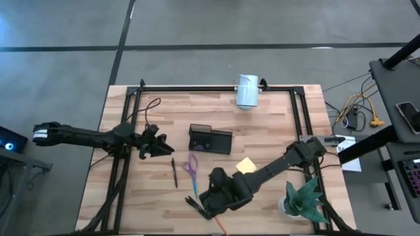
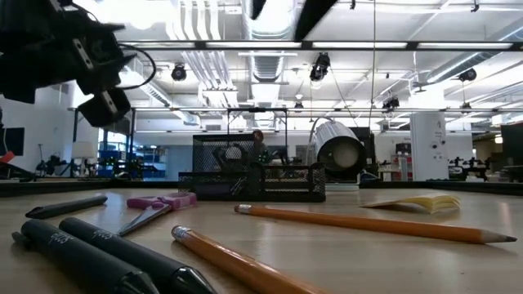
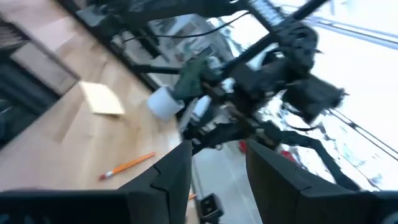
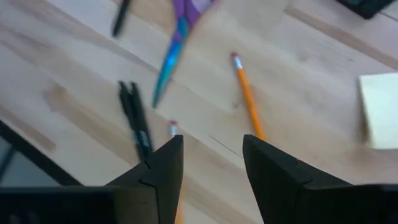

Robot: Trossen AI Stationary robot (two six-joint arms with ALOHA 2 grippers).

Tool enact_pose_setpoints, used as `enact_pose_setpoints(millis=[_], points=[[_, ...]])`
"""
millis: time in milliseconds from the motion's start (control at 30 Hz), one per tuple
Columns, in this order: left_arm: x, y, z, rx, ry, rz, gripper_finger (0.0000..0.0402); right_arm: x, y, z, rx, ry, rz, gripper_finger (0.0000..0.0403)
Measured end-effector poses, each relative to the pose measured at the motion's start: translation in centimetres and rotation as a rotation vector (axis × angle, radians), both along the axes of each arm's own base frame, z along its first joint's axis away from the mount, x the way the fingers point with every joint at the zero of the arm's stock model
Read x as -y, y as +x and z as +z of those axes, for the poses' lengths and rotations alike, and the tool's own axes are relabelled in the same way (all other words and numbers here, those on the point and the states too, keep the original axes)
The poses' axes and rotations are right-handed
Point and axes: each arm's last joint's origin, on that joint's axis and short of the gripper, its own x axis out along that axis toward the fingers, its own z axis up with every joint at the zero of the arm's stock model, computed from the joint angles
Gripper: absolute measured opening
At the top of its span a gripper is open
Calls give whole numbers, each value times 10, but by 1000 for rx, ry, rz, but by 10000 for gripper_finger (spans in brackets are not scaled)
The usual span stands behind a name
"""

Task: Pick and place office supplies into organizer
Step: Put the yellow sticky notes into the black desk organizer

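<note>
The black organizer [image 1: 210, 139] stands on the table mid-way back; it also shows in the low view [image 2: 253, 175]. In front of it lie the purple-handled scissors [image 1: 191, 167], a black pen [image 1: 174, 174] and the yellow sticky-note pad [image 1: 246, 165]. My right gripper [image 4: 211, 149] is open and empty, hovering near the table's front edge over an orange pencil [image 4: 247, 99], a second pencil's eraser end [image 4: 174, 127] and two black pens [image 4: 135, 118]. My left gripper [image 3: 217, 162] is open and empty, above the table left of the organizer [image 1: 164, 145].
A white cylinder [image 1: 247, 90] lies at the table's far edge. A green spiky plant [image 1: 303, 198] stands at the front right, close to my right arm. Black frame rails [image 1: 125, 164] run along the table's left, far and right sides.
</note>
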Motion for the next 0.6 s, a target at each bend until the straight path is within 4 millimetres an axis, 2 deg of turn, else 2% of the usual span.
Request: enact_pose_setpoints(millis=[200,333,467,600], points=[[2,-1,2,12,-6,-68,132,4,-9,-10,-97,-53,-35,152],[2,-2,0,-4,-37,-76,132,23,-22,-23,-294,-19,-298,153],[2,-2,1,-1,-37,-75,132,25,-23,-38,-313,31,-278,153],[2,-1,0,-3,-37,-75,132,28,-31,-51,-447,71,-280,153]])
